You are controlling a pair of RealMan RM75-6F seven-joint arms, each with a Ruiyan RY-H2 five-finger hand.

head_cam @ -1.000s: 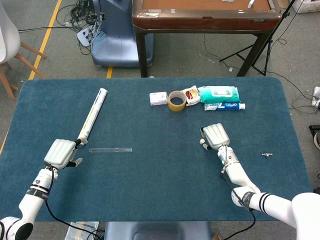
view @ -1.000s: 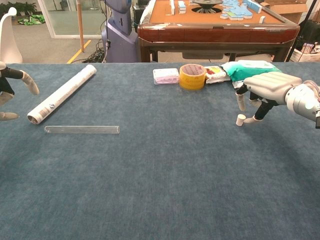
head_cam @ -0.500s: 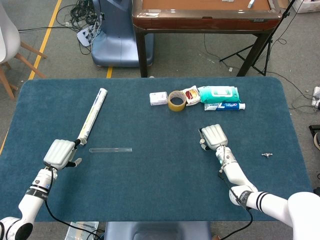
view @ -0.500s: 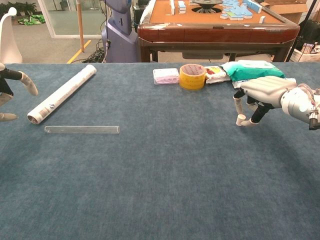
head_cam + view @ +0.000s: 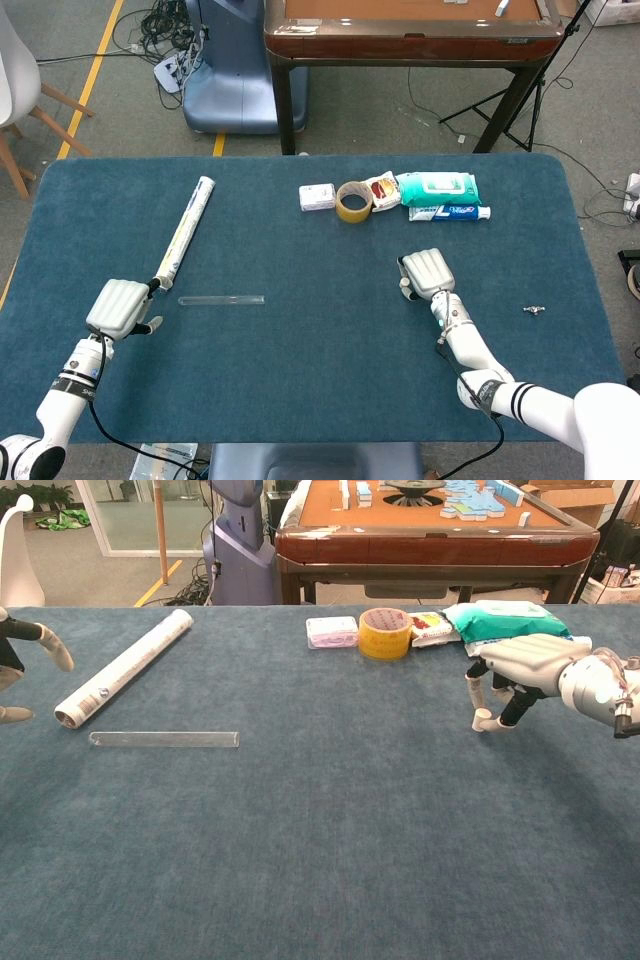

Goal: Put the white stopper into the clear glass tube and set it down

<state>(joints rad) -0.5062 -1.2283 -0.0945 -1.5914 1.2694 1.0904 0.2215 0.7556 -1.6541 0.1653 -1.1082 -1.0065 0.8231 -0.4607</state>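
The clear glass tube point(image 5: 221, 299) point(image 5: 164, 739) lies flat on the blue tabletop, left of centre. My left hand point(image 5: 120, 308) point(image 5: 22, 675) hovers above the table just left of the tube's end, fingers apart and holding nothing. The small white stopper point(image 5: 482, 719) point(image 5: 404, 287) stands on the cloth at the right. My right hand point(image 5: 428, 273) point(image 5: 527, 660) hovers over it, palm down. A finger and the thumb come down on either side and pinch it against the table.
A rolled white paper tube point(image 5: 186, 228) lies diagonally behind the glass tube. Along the far edge sit a small white box point(image 5: 317, 196), a tape roll point(image 5: 353, 201), a snack packet point(image 5: 383, 189), a wipes pack point(image 5: 437, 186) and toothpaste point(image 5: 449, 212). A small metal part point(image 5: 535, 309) lies at the right.
My right hand's thumb and finger have closed in on the stopper, which stood free before. The left hand and the tube have not moved.
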